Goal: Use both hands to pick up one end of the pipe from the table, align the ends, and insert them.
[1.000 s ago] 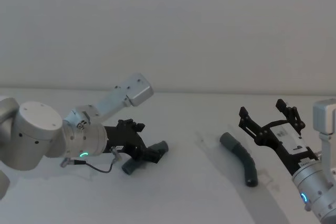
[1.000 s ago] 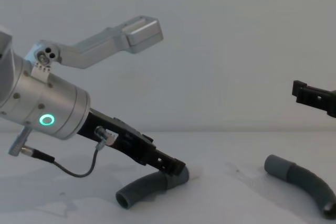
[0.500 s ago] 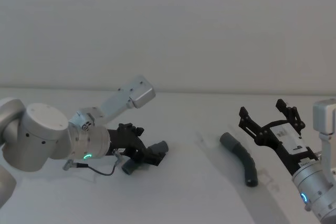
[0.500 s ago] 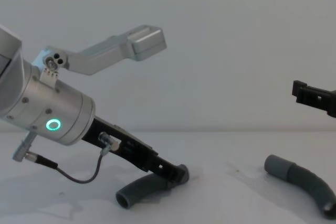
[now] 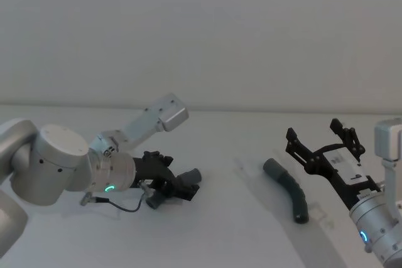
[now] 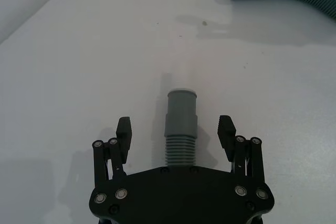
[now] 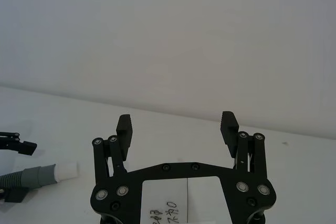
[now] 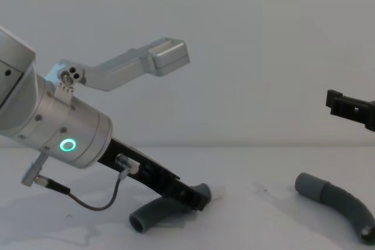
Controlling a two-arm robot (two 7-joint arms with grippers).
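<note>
Two curved dark grey ribbed pipe pieces lie on the white table [image 5: 239, 230]. My left gripper [image 5: 182, 186] is low over the left piece [image 5: 157, 198], open, with one finger on each side of its smooth grey cuff [image 6: 181, 109] and a gap on both sides. In the chest view the left gripper [image 8: 196, 197] reaches down to the left piece [image 8: 153, 212]. The right wrist view shows that cuff's white tip [image 7: 66, 170]. The right piece [image 5: 289, 189] lies free with its cuff toward the left. My right gripper [image 5: 314, 131] hovers open just to the right of it and above it, holding nothing.
The left arm's silver wrist [image 5: 107, 171] with its green ring light and thin cable [image 8: 96, 203] hangs low over the table's left part. A bare stretch of table separates the two pieces. A plain wall stands behind the table.
The left wrist has shifted a little to the right and tilted more steeply, while its fingers stay around the left cuff. Both pipe pieces and the right arm have not moved.
</note>
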